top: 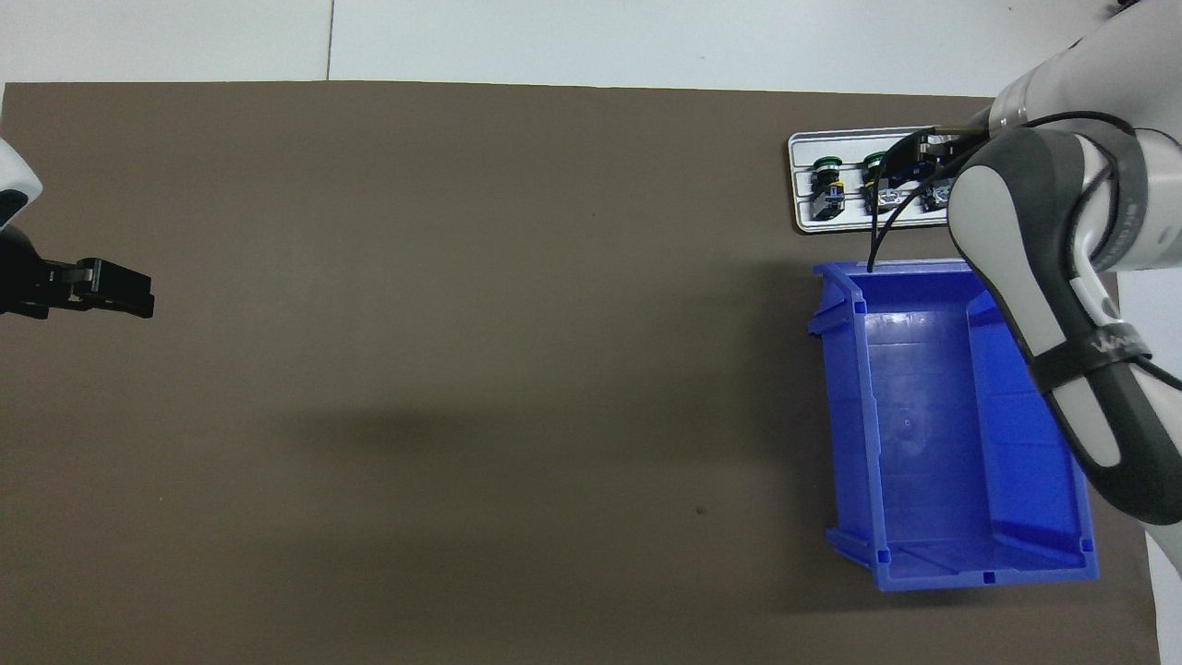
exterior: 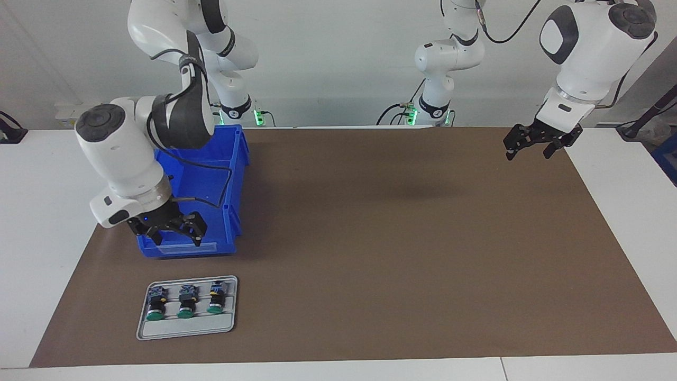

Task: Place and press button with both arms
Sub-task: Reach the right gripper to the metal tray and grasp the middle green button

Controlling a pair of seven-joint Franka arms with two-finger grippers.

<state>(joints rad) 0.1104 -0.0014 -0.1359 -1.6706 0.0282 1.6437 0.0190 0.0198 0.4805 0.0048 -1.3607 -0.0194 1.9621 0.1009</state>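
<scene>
- We are taking the brown mat (exterior: 370, 238) as the work surface; both arms are sharing it.
- We are using the blue bin (exterior: 203, 196) as landmark. It is sitting empty toward the right arm's end, and its tall walls could be obstructing a low approach from the robots' side.
- The right gripper (exterior: 174, 233) is hovering over the grey tray, fingers apart and empty, probably staged for a pick.
- The left gripper (exterior: 531, 145) is waiting well apart from the bin, fingers apart.
- The grey tray (exterior: 185, 330) is lying just beside the bin, farther from the robots.
- The button (exterior: 216, 300) is resting in the tray among three alike, caps pointing away from the bin.
</scene>
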